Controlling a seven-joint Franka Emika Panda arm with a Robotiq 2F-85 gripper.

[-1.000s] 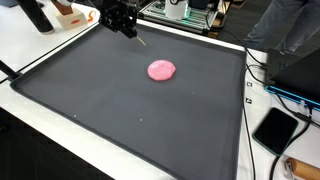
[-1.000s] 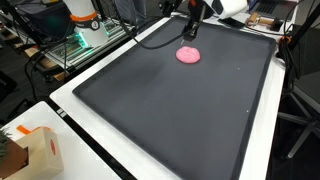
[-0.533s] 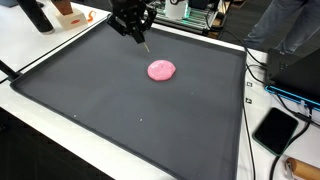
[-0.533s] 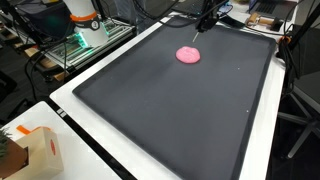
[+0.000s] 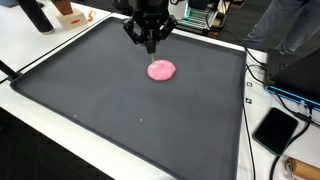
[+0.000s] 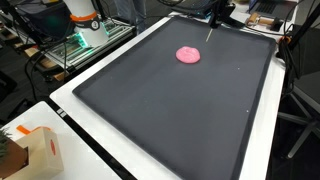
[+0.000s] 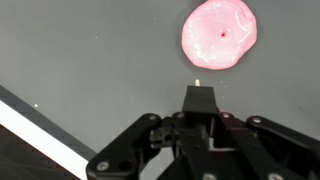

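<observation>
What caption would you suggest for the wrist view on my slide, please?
Tool shut on a pale stylus, its tip near a pink blob on the grey mat.

EXT: an exterior view, raised, mid-range, looks down across the black mat (image 5: 120, 120) from one long edge | EXT: an exterior view, raised, farther back, looks diagonally along the black mat (image 6: 170, 110) from a near corner | WRIST: close, faces straight down past the gripper (image 7: 200, 97) | SHARED: all three views cover the pink disc (image 5: 161, 70) and the black mat around it.
</observation>
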